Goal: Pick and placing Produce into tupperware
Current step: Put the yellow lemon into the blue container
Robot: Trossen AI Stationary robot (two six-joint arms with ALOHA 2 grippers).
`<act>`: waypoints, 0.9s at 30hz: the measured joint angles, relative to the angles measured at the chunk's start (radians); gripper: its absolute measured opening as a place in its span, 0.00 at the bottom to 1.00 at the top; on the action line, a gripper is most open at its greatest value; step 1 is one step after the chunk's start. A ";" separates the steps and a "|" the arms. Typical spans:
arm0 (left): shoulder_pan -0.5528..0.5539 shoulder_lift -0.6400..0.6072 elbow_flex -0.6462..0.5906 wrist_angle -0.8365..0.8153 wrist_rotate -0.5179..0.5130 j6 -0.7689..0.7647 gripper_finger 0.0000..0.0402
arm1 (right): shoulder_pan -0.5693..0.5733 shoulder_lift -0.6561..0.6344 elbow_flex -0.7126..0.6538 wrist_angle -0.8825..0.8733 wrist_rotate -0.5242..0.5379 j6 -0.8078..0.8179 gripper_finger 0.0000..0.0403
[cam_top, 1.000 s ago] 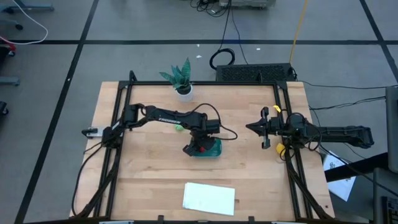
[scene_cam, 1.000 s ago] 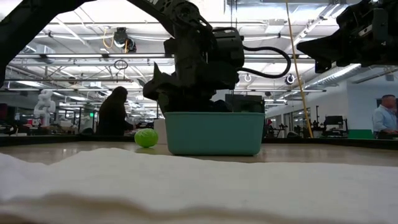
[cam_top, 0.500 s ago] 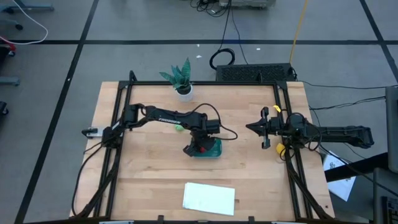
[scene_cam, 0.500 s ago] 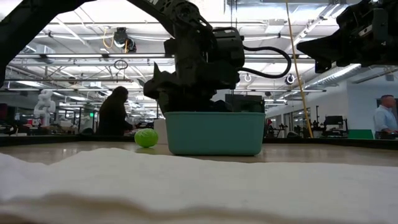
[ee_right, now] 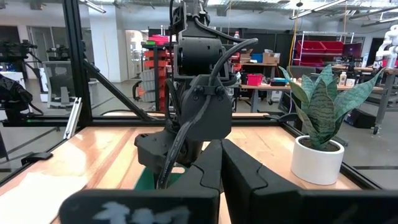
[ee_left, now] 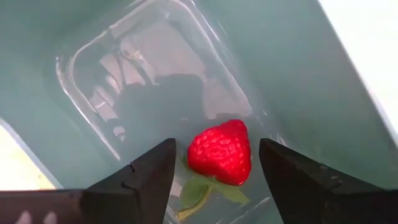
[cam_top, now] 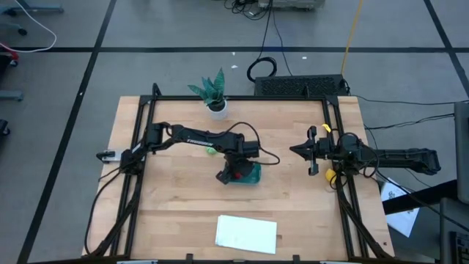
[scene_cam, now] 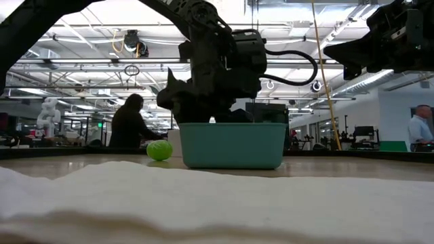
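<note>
— What do the surfaces look like from your seat?

— I see the tupperware [ee_left: 292, 81] as glossy, translucent teal plastic, smooth with sheen on its floor. The strawberry [ee_left: 220, 152] lying in it looks like shiny, dimpled red plastic.

— And around the tupperware?

— I read the bench [cam_top: 293, 205] as pale matt wood with visible planks. The green ball [scene_cam: 159, 150] beside the tupperware looks bumpy, and the white sheet [scene_cam: 203, 203] in front of it looks like soft, nubbly cloth.

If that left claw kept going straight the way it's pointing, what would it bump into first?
Most likely the strawberry, which lies in the teal container right between the left gripper's open fingers. Just past it is the container's floor; the exact gap is hard to judge.
</note>
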 joint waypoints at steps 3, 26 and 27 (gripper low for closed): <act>0.000 -0.004 0.001 -0.009 -0.024 -0.002 0.60 | 0.000 0.000 0.000 0.000 0.000 0.000 0.00; -0.002 -0.005 0.164 -0.154 -0.078 -0.037 0.60 | 0.000 0.000 0.000 0.000 0.000 0.000 0.00; -0.002 -0.005 0.164 -0.158 -0.080 -0.038 0.58 | 0.000 0.000 0.000 0.001 0.000 0.000 0.00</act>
